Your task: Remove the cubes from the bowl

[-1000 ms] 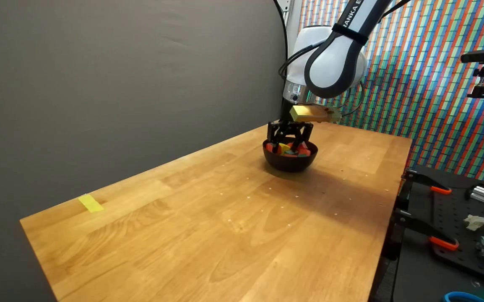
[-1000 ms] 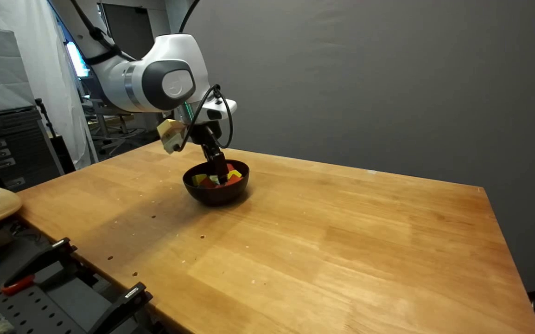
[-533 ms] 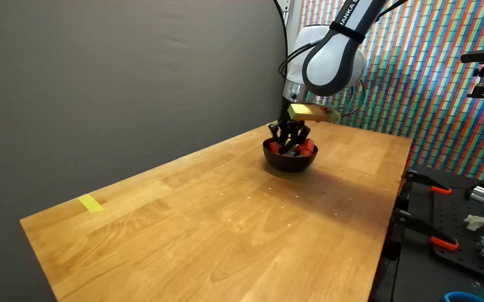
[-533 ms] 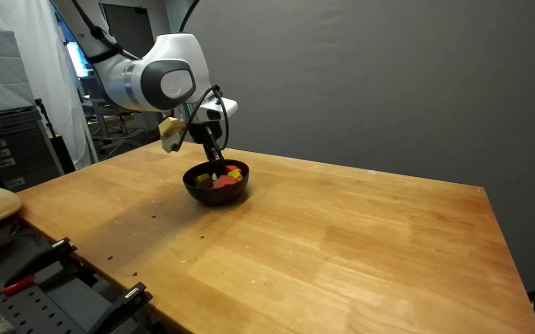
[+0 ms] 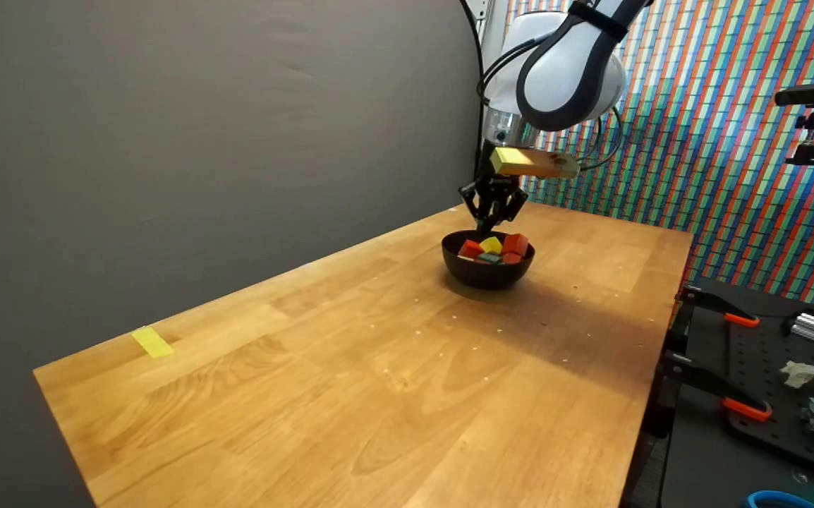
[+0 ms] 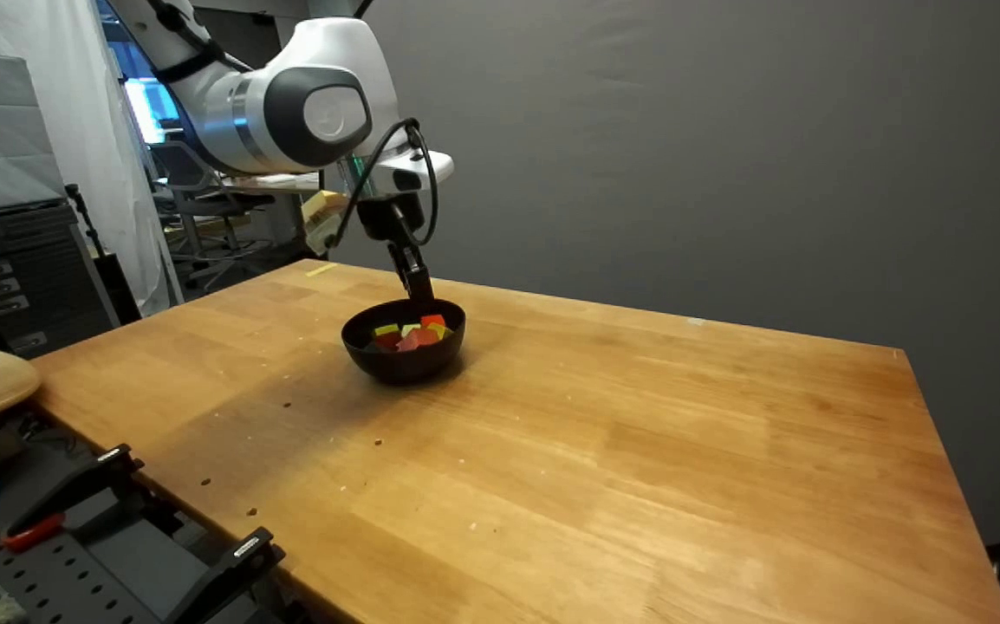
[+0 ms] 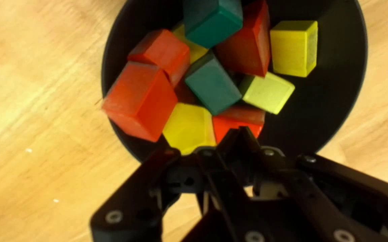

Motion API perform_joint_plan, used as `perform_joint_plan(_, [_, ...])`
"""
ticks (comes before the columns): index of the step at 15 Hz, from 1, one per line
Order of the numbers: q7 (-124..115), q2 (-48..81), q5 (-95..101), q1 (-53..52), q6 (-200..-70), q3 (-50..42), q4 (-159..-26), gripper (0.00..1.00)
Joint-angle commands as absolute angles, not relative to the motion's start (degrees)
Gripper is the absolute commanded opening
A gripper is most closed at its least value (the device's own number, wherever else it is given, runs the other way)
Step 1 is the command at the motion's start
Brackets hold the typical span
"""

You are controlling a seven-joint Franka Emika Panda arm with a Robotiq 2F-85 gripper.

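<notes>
Two slim black fingers (image 7: 247, 143) meet tip to tip, clenched on nothing that shows. Read the wrist view as a clock face over the shallow round black bowl (image 7: 332, 77) and they stand at six o'clock, partly hiding a bright red cube (image 7: 236, 121); both exterior views put them above the heap, apparently touching nothing.

At least ten solid-coloured cubes (image 7: 212, 84) lie in the bowl. Outward from the fingers come a strong yellow cube (image 7: 189, 129) at seven, a pale yellow-green cube (image 7: 269, 92) between four and five, an orange-red cube (image 7: 140, 101) at eight, seemingly high against the rim, a plain yellow cube (image 7: 293, 48) between two and three, and a deep teal cube (image 7: 212, 25) at eleven.

With the bowl so full, the task looks barely begun, and the step in hand is probably getting hold of one cube. Part the fingers before dipping past the rim. The plain yellow cube looks a fair choice, with bare bowl beyond it at three; the orange-red cube could topple out if brushed. Turn the wrist until the fingers square with two opposite faces, go down straight, squeeze, and rise clear of the rim before crossing to the honey-coloured wooden surface (image 5: 350, 395).
</notes>
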State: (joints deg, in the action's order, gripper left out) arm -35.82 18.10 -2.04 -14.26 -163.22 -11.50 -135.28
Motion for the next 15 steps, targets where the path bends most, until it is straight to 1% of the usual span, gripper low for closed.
perform_joint_plan(1, [-36.49, 8.43, 1.29, -14.01, -157.65, -10.81, -137.65, 0.04])
perform_joint_plan(4, [-35.36, 3.84, 1.12, -12.67, -154.64, -6.49, -137.65, 0.04])
perform_joint_plan(6, [-37.23, 4.05, 4.81, -12.69, -153.63, -4.51, -136.54, 0.04])
perform_joint_plan(7, [-41.15, 5.78, 10.56, -12.60, -153.23, -4.81, -135.34, 0.30])
perform_joint_plan(8, [-41.07, 6.55, 11.69, -12.04, -151.54, -4.09, -134.77, 0.32])
perform_joint_plan(9, [-44.56, 8.20, 15.92, -11.78, -151.18, -4.67, -134.24, 0.38])
perform_joint_plan(11, [-48.23, 10.91, 20.08, -11.37, -149.50, -5.23, -133.50, 0.52])
perform_joint_plan(12, [-49.52, 12.40, 21.04, -11.17, -149.48, -5.39, -133.19, 0.62])
perform_joint_plan(15, [-49.63, 16.73, 19.49, -10.55, -151.31, -5.30, -132.01, 0.84])
